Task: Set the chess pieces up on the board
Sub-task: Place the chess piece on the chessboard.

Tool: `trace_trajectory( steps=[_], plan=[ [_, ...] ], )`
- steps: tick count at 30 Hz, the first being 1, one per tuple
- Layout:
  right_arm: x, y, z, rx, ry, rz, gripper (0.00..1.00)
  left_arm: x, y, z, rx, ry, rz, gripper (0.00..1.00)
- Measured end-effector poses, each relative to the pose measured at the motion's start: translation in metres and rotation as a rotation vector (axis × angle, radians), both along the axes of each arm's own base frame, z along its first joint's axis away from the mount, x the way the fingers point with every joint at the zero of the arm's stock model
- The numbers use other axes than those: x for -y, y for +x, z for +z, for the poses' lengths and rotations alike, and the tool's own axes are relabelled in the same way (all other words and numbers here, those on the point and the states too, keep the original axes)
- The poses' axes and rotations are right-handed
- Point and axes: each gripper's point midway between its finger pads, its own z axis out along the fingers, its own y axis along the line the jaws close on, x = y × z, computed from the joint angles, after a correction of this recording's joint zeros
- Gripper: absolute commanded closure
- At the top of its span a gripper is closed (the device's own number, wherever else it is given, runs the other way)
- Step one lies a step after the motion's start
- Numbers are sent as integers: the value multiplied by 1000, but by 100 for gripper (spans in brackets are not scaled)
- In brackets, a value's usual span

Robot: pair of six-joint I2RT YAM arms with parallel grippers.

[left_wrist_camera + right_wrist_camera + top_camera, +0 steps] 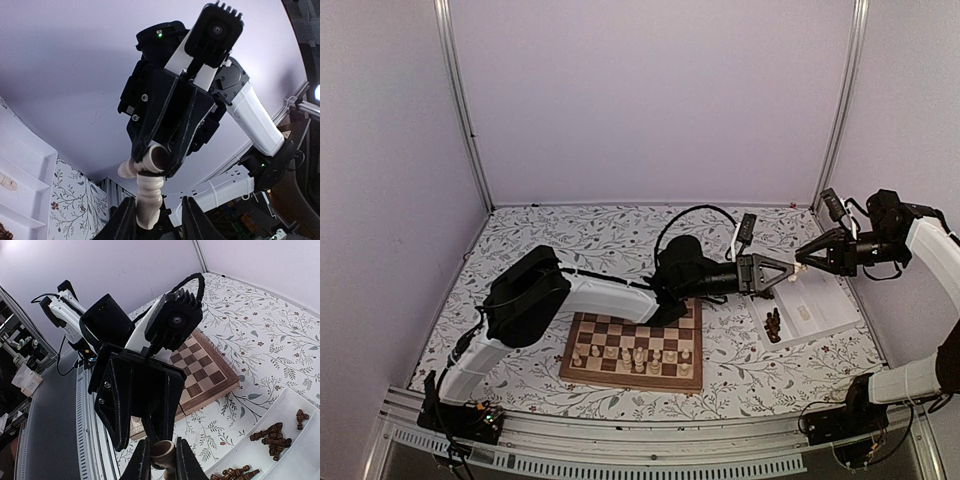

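Right hand [161, 449] pinches a pale piece [149, 192]; both wrist views show left hand [156, 212] slack around it.

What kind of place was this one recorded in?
Most likely a lab robot workcell: plain pale walls framed by aluminium posts, a floral-covered table with the left arm and right arm bolted at its near edge, and cluttered benches beyond in the right wrist view.

Flat diffuse light, violet cast; faint shadows; wrist views fisheye-bent at edges, bg slightly soft.
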Motion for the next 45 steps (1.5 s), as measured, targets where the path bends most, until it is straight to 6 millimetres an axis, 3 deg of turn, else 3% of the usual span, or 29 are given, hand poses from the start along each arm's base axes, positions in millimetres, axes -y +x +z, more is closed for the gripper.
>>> trace_trajectory(
  steps=[8, 24, 26, 29, 33, 37, 42, 45],
  plan=[
    [-1, 0, 2, 2, 9, 2, 84, 0, 0, -2, -12, -1, -3, 63],
    [-1, 2, 4, 13, 17, 2, 84, 2, 0, -20, -42, 5, -20, 90],
    [-1, 2, 4, 13, 17, 2, 84, 1, 0, -21, -39, 3, -18, 90],
    [-1, 2, 3, 11, 17, 1, 85, -3, 1, -27, -36, 12, -12, 79],
    [-1, 1, 0, 2, 19, 1, 85, -5, 5, -35, -23, 28, 2, 76],
    [-1, 1, 1, 3, 21, 2, 85, -6, 8, -35, -13, 25, 8, 68],
    [-1, 1, 1, 3, 22, 2, 85, -5, 8, -25, -4, 6, 8, 67],
    [-1, 1, 1, 2, 22, 2, 85, -4, 8, -13, 12, -18, 6, 73]
  ],
)
